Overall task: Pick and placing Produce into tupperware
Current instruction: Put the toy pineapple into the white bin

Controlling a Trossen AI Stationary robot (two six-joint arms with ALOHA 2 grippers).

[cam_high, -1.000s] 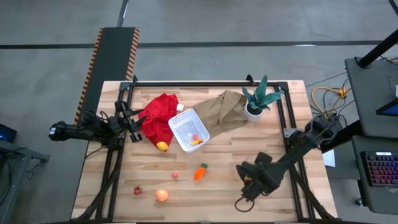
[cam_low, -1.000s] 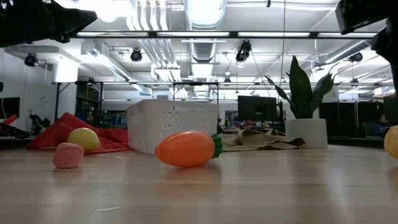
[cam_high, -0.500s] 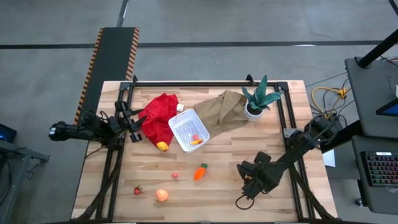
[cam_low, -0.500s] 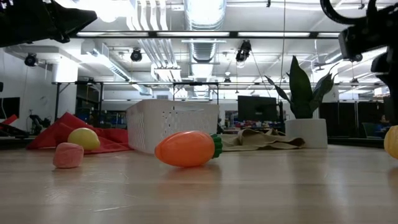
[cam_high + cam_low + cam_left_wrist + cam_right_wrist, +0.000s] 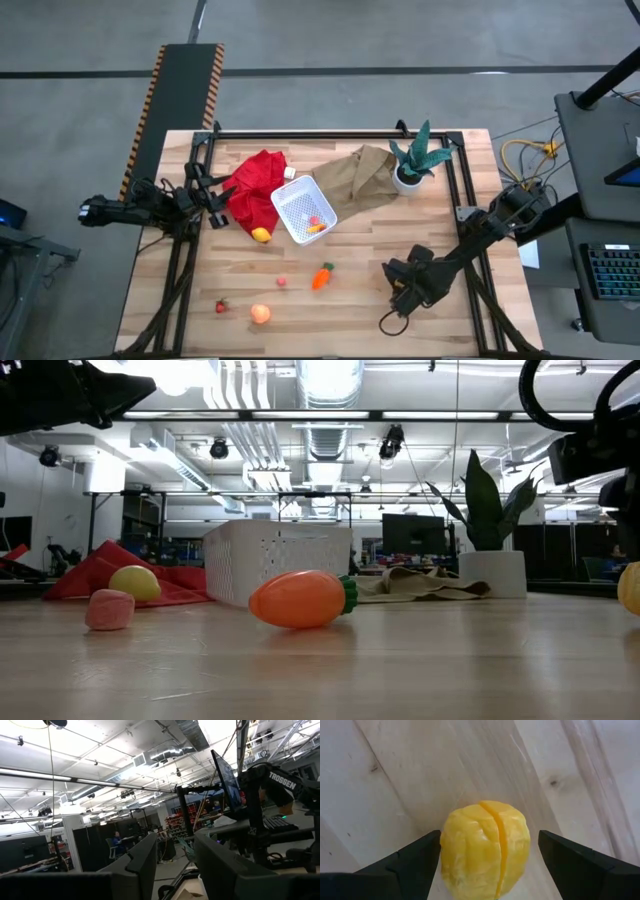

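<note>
R end effector [image 5: 400, 293] sits low over the near-right part of the wooden bench [image 5: 360, 330], w/ its two dark fingers [image 5: 415, 862] spread apart on either side of a yellow lemon [image 5: 485, 851]; in the R wrist view the lemon lies on the bench planks btwn the fingers, a seam running down its middle, and a gap shows on each side, so prob. no contact yet, though the view is too tight to be sure; in the high view the lemon itself is hidden under the arm; L end effector [image 5: 215, 193] waits at the bench's left edge, just beside the red cloth [image 5: 255, 185], fingers [image 5: 145, 855] apart w/ nothing btwn them, pointed out across the room; white tupperware [image 5: 303, 211] sits mid-bench, touching the red cloth on its left and the brown cloth behind it; inside it are a small red piece and an orange piece; a second lemon [image 5: 261, 235] lies against the cloth's near edge, just left of the tupperware; carrot [image 5: 322, 276] lies on its side nearer the front, apart from the container, green top facing away from the pink piece [image 5: 282, 282] near it; peach-orange ball [image 5: 260, 314] and a red berry [image 5: 221, 306] lie near the front-left; potted plant [image 5: 415, 160] stands at the far right.
</note>
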